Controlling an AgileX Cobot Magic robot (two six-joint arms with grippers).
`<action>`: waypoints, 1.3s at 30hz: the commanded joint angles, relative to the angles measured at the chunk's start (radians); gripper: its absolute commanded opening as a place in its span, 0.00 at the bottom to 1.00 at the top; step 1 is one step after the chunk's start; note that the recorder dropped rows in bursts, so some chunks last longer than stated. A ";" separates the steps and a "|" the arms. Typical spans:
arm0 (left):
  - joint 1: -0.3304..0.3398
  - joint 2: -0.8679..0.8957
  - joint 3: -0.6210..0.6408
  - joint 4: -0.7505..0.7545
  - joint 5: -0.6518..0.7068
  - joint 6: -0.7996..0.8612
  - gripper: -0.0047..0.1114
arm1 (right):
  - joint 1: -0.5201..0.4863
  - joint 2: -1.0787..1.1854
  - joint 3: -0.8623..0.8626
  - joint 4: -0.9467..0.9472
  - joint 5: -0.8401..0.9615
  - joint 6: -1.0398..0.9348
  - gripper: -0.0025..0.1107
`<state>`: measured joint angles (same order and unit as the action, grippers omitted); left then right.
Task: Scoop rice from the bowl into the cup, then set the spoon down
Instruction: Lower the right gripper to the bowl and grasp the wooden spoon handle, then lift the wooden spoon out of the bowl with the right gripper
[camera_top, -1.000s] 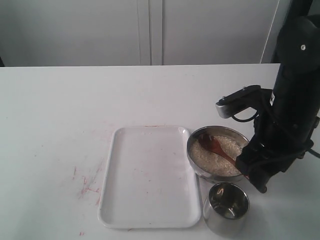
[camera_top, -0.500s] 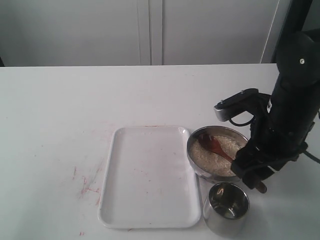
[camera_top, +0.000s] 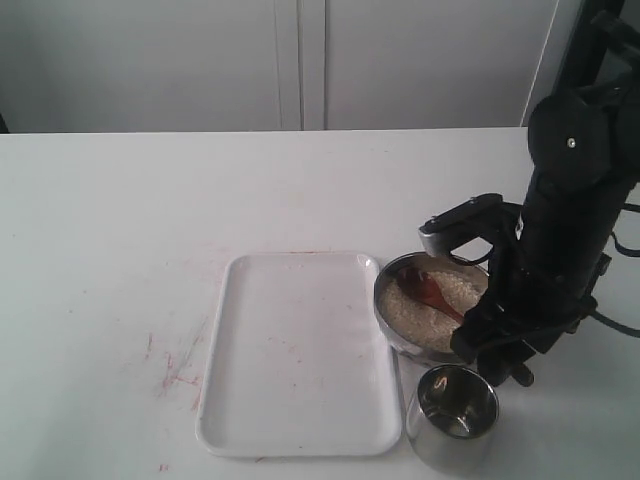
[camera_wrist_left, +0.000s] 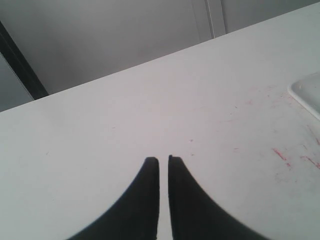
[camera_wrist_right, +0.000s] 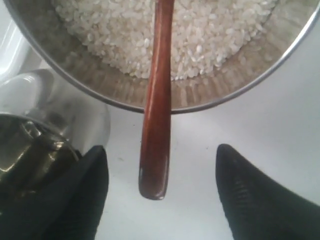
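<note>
Right end effector (camera_wrist_right: 160, 150), having swung left and down, brackets the spoon (camera_top: 432, 293) handle's tip wide open, holding nothing; spoon lies on the bowl's (camera_top: 384, 300) rice (camera_top: 410, 312), lower right of frame; grasp pending; left end effector (camera_wrist_left: 163, 162) closed, empty.

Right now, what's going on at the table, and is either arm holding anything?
Neither arm holds anything. The right gripper is open, with its fingers either side of the free end of the spoon handle, not yet closed on it. The spoon's head lies in the rice in the bowl. The cup stands beside the bowl with no rice visible in it. The left gripper is shut above the bare table.
</note>
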<state>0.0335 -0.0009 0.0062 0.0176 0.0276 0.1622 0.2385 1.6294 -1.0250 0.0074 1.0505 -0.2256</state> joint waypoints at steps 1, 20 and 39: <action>-0.007 0.001 -0.006 -0.009 -0.006 -0.001 0.16 | 0.000 0.028 0.003 0.000 -0.005 0.004 0.54; -0.007 0.001 -0.006 -0.009 -0.006 -0.001 0.16 | 0.000 0.083 0.003 0.000 -0.028 0.004 0.44; -0.007 0.001 -0.006 -0.009 -0.006 -0.001 0.16 | 0.000 -0.143 -0.038 -0.013 0.171 0.046 0.02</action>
<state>0.0335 -0.0009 0.0062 0.0176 0.0276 0.1622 0.2385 1.5412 -1.0393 0.0074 1.1967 -0.1832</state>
